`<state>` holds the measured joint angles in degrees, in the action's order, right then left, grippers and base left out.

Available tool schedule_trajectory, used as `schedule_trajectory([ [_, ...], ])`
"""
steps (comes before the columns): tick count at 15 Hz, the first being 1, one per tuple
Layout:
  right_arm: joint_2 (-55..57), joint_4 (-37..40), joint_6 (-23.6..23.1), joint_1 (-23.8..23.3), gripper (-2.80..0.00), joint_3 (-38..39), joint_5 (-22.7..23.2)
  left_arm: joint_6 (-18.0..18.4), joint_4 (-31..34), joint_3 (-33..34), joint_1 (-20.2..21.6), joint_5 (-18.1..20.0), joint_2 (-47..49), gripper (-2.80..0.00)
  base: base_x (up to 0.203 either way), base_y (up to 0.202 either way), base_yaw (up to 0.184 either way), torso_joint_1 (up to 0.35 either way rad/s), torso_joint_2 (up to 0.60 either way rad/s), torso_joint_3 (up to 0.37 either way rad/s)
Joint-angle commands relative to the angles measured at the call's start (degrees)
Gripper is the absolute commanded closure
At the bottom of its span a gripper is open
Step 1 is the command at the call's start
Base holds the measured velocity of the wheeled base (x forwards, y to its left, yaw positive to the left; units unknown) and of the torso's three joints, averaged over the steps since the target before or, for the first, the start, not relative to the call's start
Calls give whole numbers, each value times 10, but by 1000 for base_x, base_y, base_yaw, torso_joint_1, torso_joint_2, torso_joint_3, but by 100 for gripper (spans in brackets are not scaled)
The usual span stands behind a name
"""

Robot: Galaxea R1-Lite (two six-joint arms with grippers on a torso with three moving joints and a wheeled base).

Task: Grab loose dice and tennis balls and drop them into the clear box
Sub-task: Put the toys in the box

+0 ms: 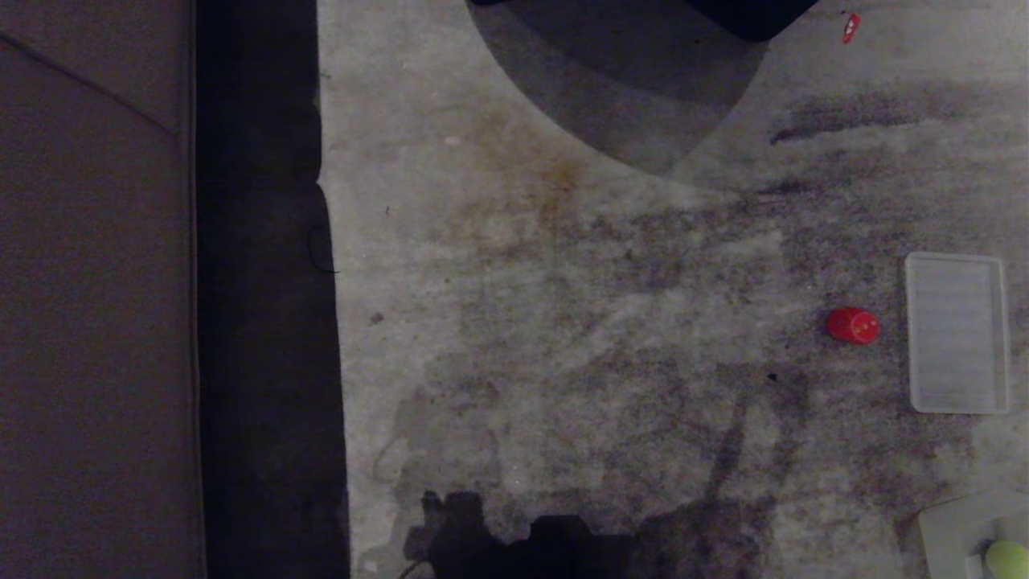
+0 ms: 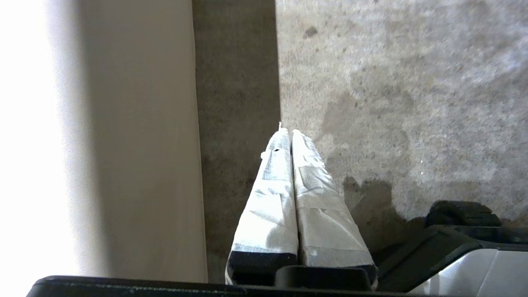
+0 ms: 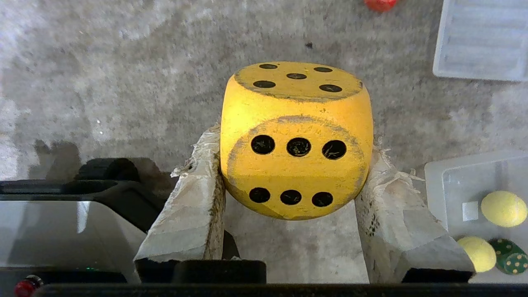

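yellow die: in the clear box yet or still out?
Out. The yellow black-pipped die sits clamped in the right gripper, beside the clear plastic box.

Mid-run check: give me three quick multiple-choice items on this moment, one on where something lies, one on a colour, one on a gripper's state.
1. The red die lies:
A. inside the clear box
B. on the floor beside the ribbed lid
C. on the sofa

2. The die in the right gripper is:
A. cream
B. green
C. yellow

3. The left gripper is:
A. shut, empty
B. holding a ball
C. wide open

Answers: 1 B, it sits on bare floor by the lid. 2 C, yellow with black pips. 3 A, fingers pressed together.
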<state>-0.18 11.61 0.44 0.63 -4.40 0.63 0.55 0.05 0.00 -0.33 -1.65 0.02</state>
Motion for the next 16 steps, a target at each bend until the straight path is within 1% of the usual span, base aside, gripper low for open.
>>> schedule_trajectory([
  [1, 2, 1, 0, 2, 0, 0, 0, -1, 0, 1, 0, 0, 1, 0, 0, 0, 0, 1, 1, 198],
  [16, 2, 1, 2, 1, 0, 0, 0, -1, 0, 1, 0, 0, 1, 0, 0, 0, 0, 1, 2, 202],
])
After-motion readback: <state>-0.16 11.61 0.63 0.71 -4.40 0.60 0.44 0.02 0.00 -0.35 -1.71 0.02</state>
